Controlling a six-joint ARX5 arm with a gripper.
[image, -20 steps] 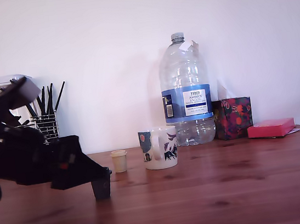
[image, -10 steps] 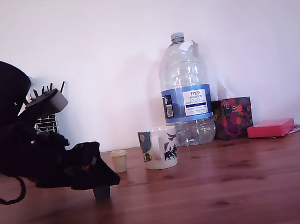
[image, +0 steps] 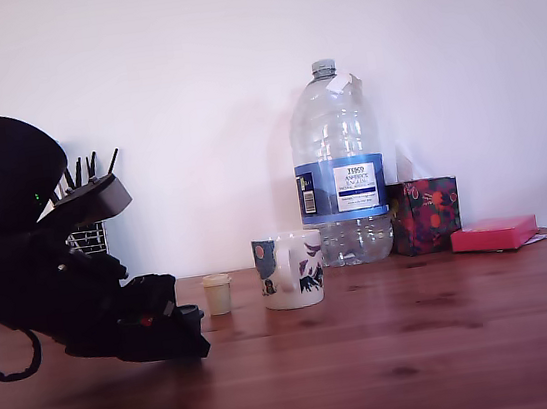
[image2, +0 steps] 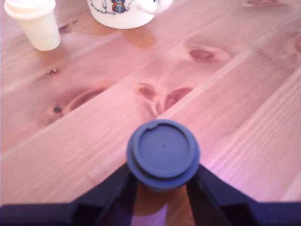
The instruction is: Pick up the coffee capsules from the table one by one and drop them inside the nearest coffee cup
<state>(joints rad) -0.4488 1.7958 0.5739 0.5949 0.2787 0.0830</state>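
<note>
The black coffee capsule (image2: 163, 153) stands upright on the wooden table (image2: 244, 108), seen from above in the wrist view. My gripper (image2: 162, 170) has a dark finger pressed against each side of it, shut on it. In the exterior view the gripper (image: 185, 334) sits low on the table at the left and hides that capsule. The cream-yellow capsule (image: 218, 293) (image2: 33, 21) stands free a little farther back. Beside it, to the exterior view's right, is the coffee cup (image: 290, 270) (image2: 124, 12), white with a dark illustrated pattern.
A big clear water bottle (image: 338, 166) stands behind the cup. A patterned box (image: 424, 215) and a flat pink box (image: 493, 233) are at the back right of the exterior view. A wire pen holder (image: 86, 234) stands behind the arm.
The arm swung over the black capsule and came down; the gripper now sits at table level around it, hiding it in the exterior view. Cup and cream capsule have not moved.
</note>
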